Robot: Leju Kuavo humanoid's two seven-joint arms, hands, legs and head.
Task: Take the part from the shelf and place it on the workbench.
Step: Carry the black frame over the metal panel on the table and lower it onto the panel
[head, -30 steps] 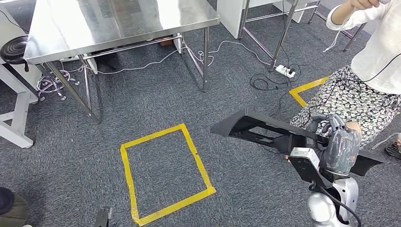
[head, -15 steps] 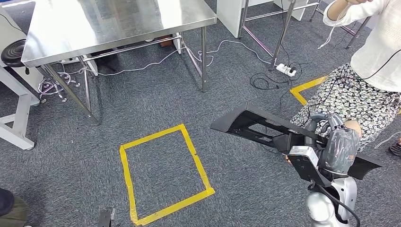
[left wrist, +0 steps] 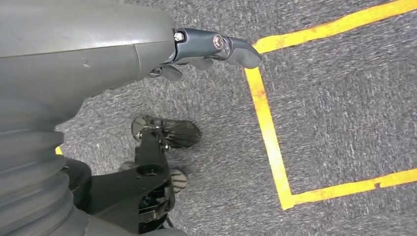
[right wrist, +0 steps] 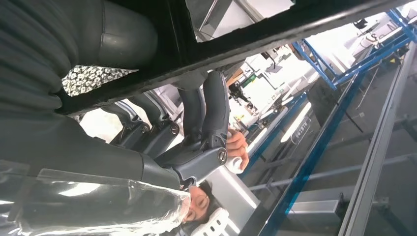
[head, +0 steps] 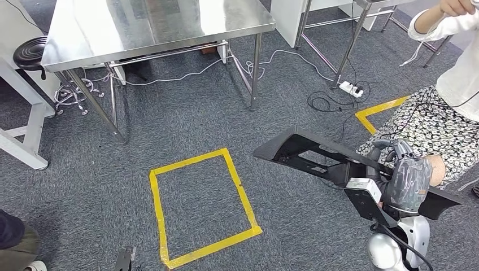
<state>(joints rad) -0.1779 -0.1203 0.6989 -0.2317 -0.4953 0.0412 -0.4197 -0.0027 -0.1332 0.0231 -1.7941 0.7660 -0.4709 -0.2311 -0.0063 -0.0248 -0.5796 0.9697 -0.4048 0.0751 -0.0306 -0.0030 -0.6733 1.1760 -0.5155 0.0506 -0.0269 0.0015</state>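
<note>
Right hand (head: 402, 169) grips the long black plastic part (head: 316, 155) near its mid-length, fingers (right wrist: 211, 108) wrapped round a bar of it. Part is held roughly level above the floor, one end pointing toward the yellow tape rectangle (head: 200, 206), the other end sticking out past the hand on the robot's right. Clear plastic wrap covers the back of the hand.

Left hand (left wrist: 216, 46) hangs low over the carpet, nothing in it, fingers loosely extended near one corner of the tape rectangle.

Floor is grey-blue carpet (head: 186, 118). A second yellow tape mark (head: 379, 110) lies further off to the right, partly hidden behind a seated person (head: 446, 107) in a white top and patterned skirt, just beside the held part.

Stainless steel worktop (head: 152, 25) stands ahead and left, well apart from the part, on metal legs with a lower rail. White cable (head: 186, 70) runs under it across the carpet to a white power strip (head: 351, 88); a coil of black cable lies beside the strip. More metal frame legs (head: 347, 42) stand behind that. A black round stool (head: 28, 51) and a white table leg (head: 28, 138) sit at the left edge. A shoe (head: 17, 243) shows at the bottom-left corner.
</note>
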